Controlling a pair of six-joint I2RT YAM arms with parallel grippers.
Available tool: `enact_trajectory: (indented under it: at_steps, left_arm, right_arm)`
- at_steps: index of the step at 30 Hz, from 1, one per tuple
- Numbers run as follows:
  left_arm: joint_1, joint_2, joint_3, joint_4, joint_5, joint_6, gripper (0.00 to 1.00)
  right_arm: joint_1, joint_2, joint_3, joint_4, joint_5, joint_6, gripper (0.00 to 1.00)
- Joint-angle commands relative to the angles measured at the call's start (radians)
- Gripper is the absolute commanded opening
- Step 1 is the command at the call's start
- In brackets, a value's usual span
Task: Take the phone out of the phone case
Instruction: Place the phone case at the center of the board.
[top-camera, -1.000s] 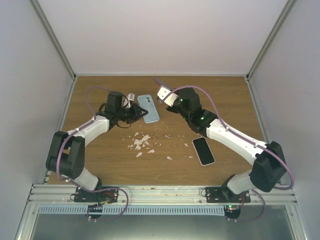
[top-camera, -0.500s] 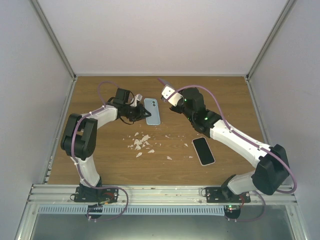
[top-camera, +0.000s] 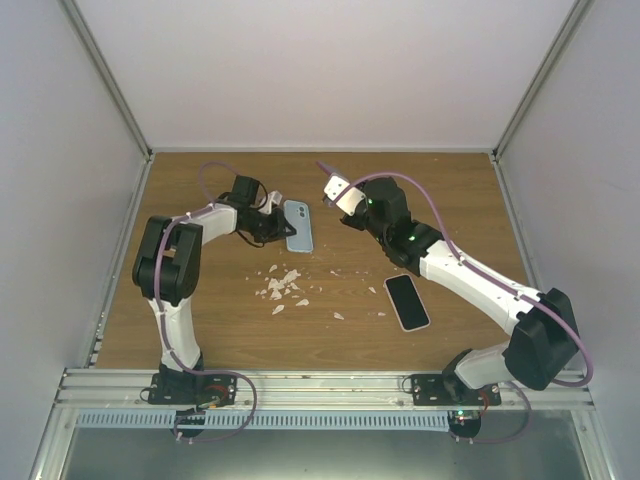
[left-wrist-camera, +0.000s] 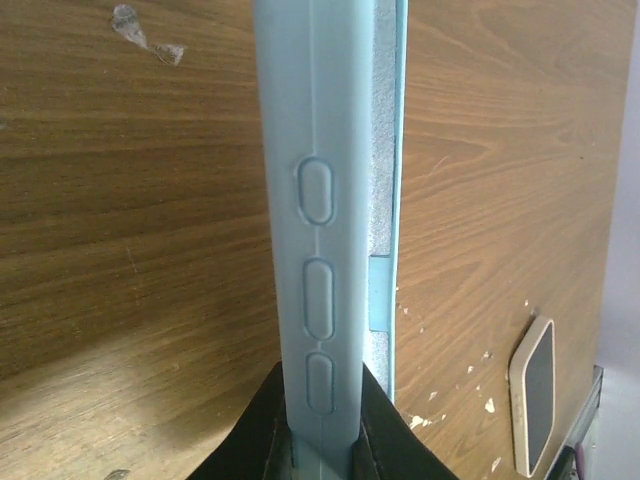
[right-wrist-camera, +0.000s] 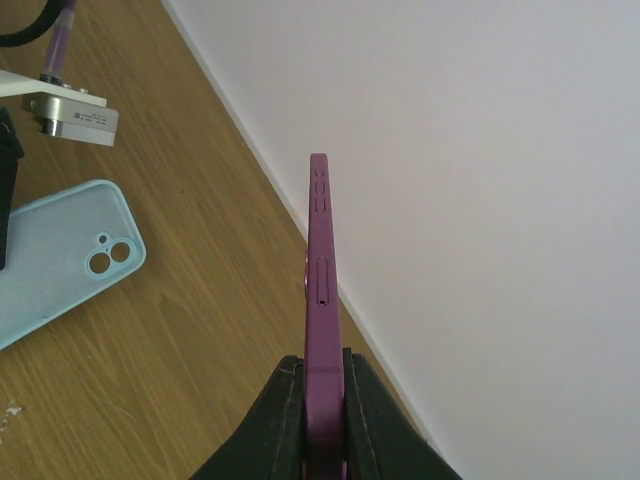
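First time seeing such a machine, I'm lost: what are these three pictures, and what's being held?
These are two robot arms, the left arm and the right arm, bolted to a wooden table. One picture looks down from above; the other two come from a camera on each wrist. The left gripper is shut on a light blue phone case, seen edge-on. The right gripper is shut on a purple phone, also seen edge-on. On the wood lie a second phone, screen dark, and white scraps.

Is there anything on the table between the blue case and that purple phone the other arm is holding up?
Nothing: only bare wood of the table separates the blue case from the purple phone. The right wrist view shows that stretch plainly.
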Motion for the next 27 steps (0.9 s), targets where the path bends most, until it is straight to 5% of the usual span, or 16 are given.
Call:
enact_trajectory:
  at_steps: [1, 9, 22, 27]
  left_arm:
    - [0.002, 0.027, 0.027, -0.008, -0.024, 0.044, 0.06]
    - [-0.004, -0.087, -0.103, 0.037, 0.116, 0.002, 0.0]
    - [-0.009, -0.137, -0.237, 0.039, -0.027, 0.045, 0.01]
    - [-0.012, -0.1, -0.169, -0.002, -0.094, 0.064, 0.16]
  right_arm:
    - [-0.008, -0.024, -0.003, 0.054, -0.002, 0.014, 0.0]
    - [-0.008, -0.034, -0.022, 0.06, 0.001, 0.01, 0.0]
    - [-0.008, -0.034, -0.012, 0.053, -0.008, 0.022, 0.0]
    - [-0.008, -0.034, -0.013, 0.051, -0.006, 0.021, 0.01]
